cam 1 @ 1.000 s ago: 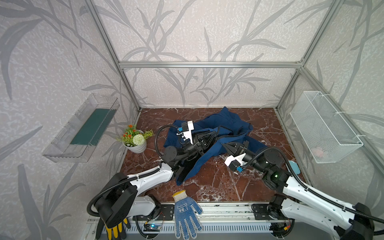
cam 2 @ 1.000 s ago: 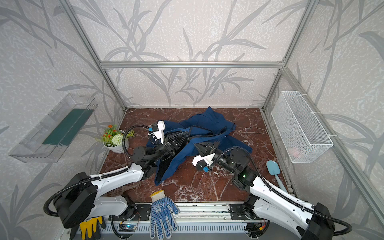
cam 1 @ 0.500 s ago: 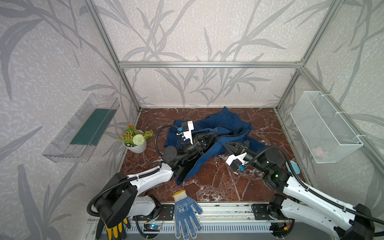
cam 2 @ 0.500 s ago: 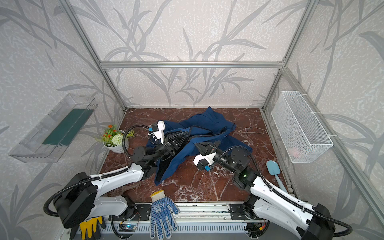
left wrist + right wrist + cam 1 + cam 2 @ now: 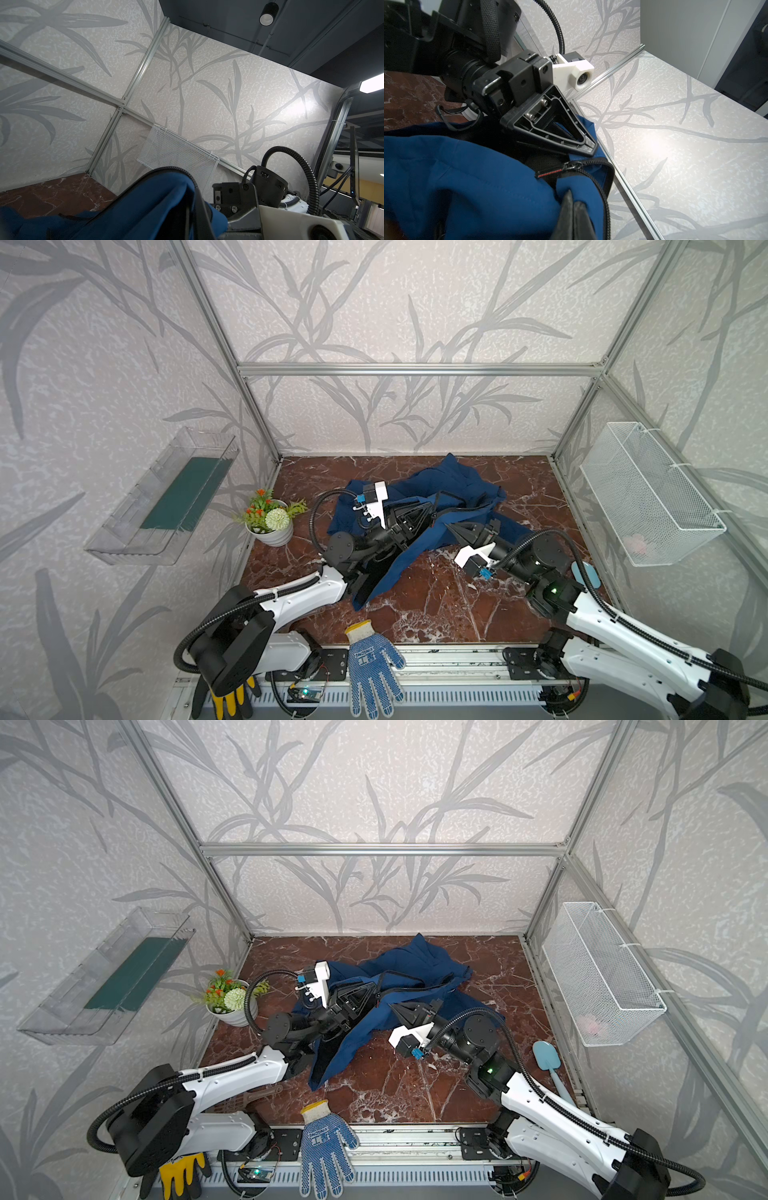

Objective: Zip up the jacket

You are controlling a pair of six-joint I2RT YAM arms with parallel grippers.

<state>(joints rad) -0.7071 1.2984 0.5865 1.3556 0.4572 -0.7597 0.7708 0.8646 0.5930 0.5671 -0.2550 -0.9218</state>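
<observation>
The navy jacket (image 5: 459, 489) lies crumpled mid-table in both top views, its near part lifted off the marble (image 5: 415, 965). My left gripper (image 5: 432, 509) is shut on a raised fold, and a flap hangs from it toward the front edge. My right gripper (image 5: 451, 526) faces it closely from the right. In the right wrist view my right gripper (image 5: 572, 199) is shut on the blue fabric beside the dark front zipper teeth (image 5: 602, 187). The slider with its red-striped pull (image 5: 550, 173) sits just under the left gripper (image 5: 591, 148). In the left wrist view the jacket (image 5: 149, 203) covers my jaws.
A flower pot (image 5: 270, 526) stands at the left. A blue-dotted work glove (image 5: 372, 668) and a yellow-and-black glove (image 5: 226, 697) lie on the front rail. A wire basket (image 5: 648, 497) hangs on the right wall and a clear tray (image 5: 166, 497) on the left. A light-blue scoop (image 5: 548, 1056) lies near the right arm.
</observation>
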